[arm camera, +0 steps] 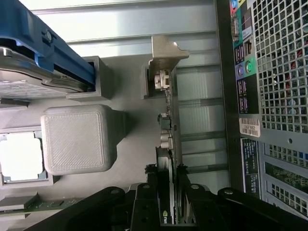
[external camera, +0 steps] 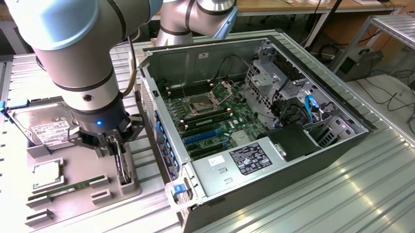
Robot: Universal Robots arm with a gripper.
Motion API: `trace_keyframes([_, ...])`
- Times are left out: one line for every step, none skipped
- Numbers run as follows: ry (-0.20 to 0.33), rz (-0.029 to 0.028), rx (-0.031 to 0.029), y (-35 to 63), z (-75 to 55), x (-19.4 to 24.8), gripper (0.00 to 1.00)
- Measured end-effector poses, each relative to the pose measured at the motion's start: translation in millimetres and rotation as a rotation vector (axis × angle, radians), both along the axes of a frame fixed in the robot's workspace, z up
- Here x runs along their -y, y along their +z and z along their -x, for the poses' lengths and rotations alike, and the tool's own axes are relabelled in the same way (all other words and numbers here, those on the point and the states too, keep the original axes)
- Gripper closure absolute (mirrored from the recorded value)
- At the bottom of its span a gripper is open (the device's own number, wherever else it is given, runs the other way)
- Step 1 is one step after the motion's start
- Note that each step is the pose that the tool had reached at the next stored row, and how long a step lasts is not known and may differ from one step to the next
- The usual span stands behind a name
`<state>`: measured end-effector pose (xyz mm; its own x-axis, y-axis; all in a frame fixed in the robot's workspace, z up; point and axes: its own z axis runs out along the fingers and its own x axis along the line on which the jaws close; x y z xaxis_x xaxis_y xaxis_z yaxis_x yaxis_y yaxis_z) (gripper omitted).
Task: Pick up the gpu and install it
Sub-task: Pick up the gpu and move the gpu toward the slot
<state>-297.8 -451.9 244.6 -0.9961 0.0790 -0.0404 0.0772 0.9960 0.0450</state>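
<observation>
Ribbed metal bench (external camera: 363, 184) is carrying an open PC case (external camera: 194, 53) lying on its side, motherboard (external camera: 207, 116) facing up. A gray fixture tray (external camera: 84, 167) is sitting just beside the case, on the exterior view's left.

The arm (external camera: 77, 58) is coming in from the top of the exterior view and hanging near-vertical over the tray, wrist pointing straight down. The gripper (external camera: 115, 145) is sitting low over the tray's edge nearest the case.

The gpu (external camera: 122, 170) is standing on edge in its tray slots, with its metal bracket (arm camera: 166, 53) at the end away from the gripper. The fingers (arm camera: 147, 202) are straddling the card, one on each face. They're looking clamped on it (the contact line is dark in the wrist view, so probably gripping rather than certainly).

The card is reading as seated in the fixture, not in the case.

A hard drive (external camera: 48, 127) and a memory stick (external camera: 65, 188) are resting in their own tray pockets, apart from the gripper.
</observation>
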Motion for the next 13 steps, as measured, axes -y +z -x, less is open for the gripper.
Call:
trace_keyframes([0.013, -0.0001, -0.0007, 0.0, -0.1, 0.0, 0.73])
trace_keyframes([0.023, -0.0001, -0.0012, -0.1, -0.1, 0.0, 0.73])
trace_keyframes([0.033, -0.0001, -0.0019, -0.1, -0.1, 0.0, 0.73])
trace_keyframes([0.041, -0.0002, -0.0028, 0.0, -0.2, 0.0, 0.74])
trace_keyframes([0.047, -0.0002, -0.0038, 0.3, -0.4, 0.0, 0.74])
trace_keyframes([0.053, -0.0005, -0.0055, 1.1, -0.9, 0.0, 0.74])
trace_keyframes([0.056, -0.0009, -0.0066, 1.9, -1.3, 0.0, 0.74])
trace_keyframes([0.059, -0.0017, -0.0082, 3.2, -1.9, 0.1, 0.74])
trace_keyframes([0.061, -0.0036, -0.0108, 5.1, -3.0, 0.2, 0.74])
trace_keyframes([0.062, -0.0046, -0.0128, 6.3, -3.7, 0.2, 0.74])
trace_keyframes([0.063, -0.0052, -0.0149, 7.0, -4.3, 0.3, 0.74])
trace_keyframes([0.063, -0.0064, -0.0197, 7.6, -5.3, 0.4, 0.74])
trace_keyframes([0.065, -0.0065, -0.0273, 7.6, -6.3, 0.4, 0.74])
